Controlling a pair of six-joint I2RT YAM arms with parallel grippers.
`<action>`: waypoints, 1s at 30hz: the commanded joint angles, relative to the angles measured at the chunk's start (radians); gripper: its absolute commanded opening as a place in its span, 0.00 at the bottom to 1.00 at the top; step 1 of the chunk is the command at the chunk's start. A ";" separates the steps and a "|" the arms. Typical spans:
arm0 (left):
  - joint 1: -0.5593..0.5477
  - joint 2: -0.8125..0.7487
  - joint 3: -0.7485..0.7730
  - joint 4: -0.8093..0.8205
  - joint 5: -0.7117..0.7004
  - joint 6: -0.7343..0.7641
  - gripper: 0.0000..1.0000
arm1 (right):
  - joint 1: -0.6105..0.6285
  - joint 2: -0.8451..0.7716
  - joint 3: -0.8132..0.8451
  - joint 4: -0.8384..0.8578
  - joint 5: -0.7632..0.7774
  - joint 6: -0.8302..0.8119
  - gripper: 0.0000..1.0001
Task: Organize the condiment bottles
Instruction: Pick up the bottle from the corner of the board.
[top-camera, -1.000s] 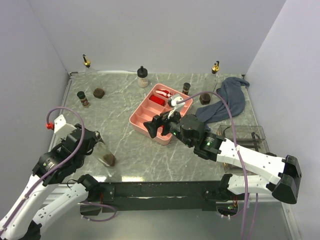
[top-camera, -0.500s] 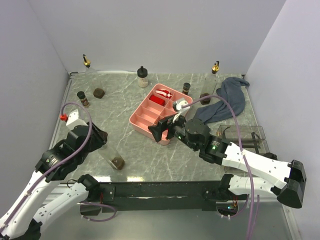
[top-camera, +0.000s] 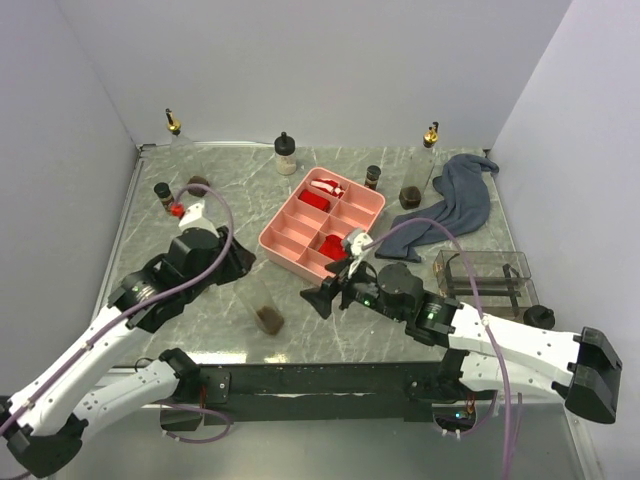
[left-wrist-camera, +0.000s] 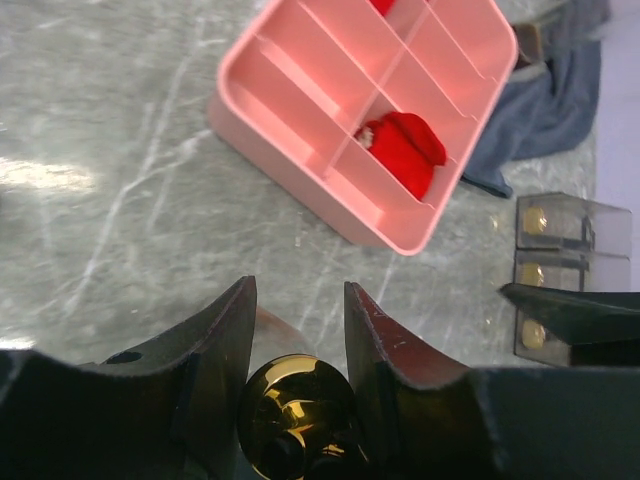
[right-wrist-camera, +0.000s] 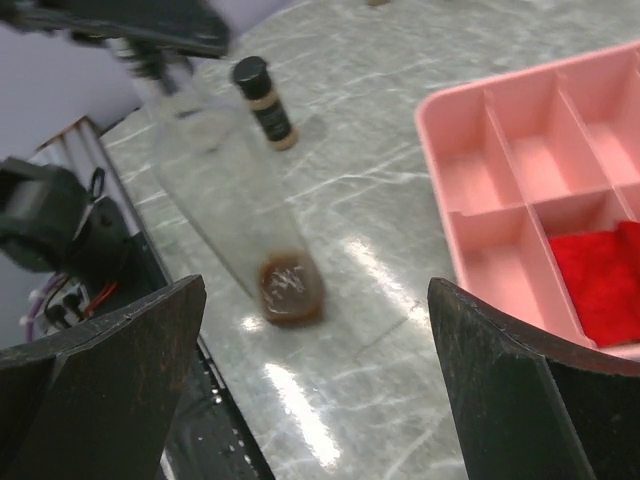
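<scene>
My left gripper (top-camera: 245, 266) is shut on the gold pourer top (left-wrist-camera: 295, 410) of a tall clear bottle (top-camera: 262, 300). The bottle hangs tilted, its brown base (top-camera: 268, 319) low over the front middle of the table. In the right wrist view this bottle (right-wrist-camera: 240, 210) lies ahead of my right gripper (right-wrist-camera: 315, 290). My right gripper (top-camera: 322, 290) is wide open and empty, just right of the bottle. Other condiment bottles stand along the back: a gold-spouted one (top-camera: 174, 128), a black-capped cream one (top-camera: 286, 152), a black-capped brown one (top-camera: 162, 195), a small one (top-camera: 373, 177) and a tall gold-spouted one (top-camera: 428, 150).
The pink divided tray (top-camera: 290, 228) sits mid-table with red items in it. A blue-grey cloth (top-camera: 455, 205) lies at back right. A clear acrylic rack (top-camera: 485, 280) stands at the right.
My left arm has carried the tall bottle from the front left toward the front middle. My right gripper has pulled back from over the tray toward the front, staying open.
</scene>
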 joint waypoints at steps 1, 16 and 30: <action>-0.066 0.054 0.020 0.108 0.028 -0.008 0.01 | 0.080 0.056 0.022 0.173 0.005 -0.069 1.00; -0.129 0.087 0.052 0.115 0.007 -0.018 0.11 | 0.186 0.330 0.190 0.247 0.077 -0.181 1.00; -0.132 0.056 0.032 0.129 0.017 -0.041 0.15 | 0.244 0.508 0.283 0.256 0.299 -0.186 0.89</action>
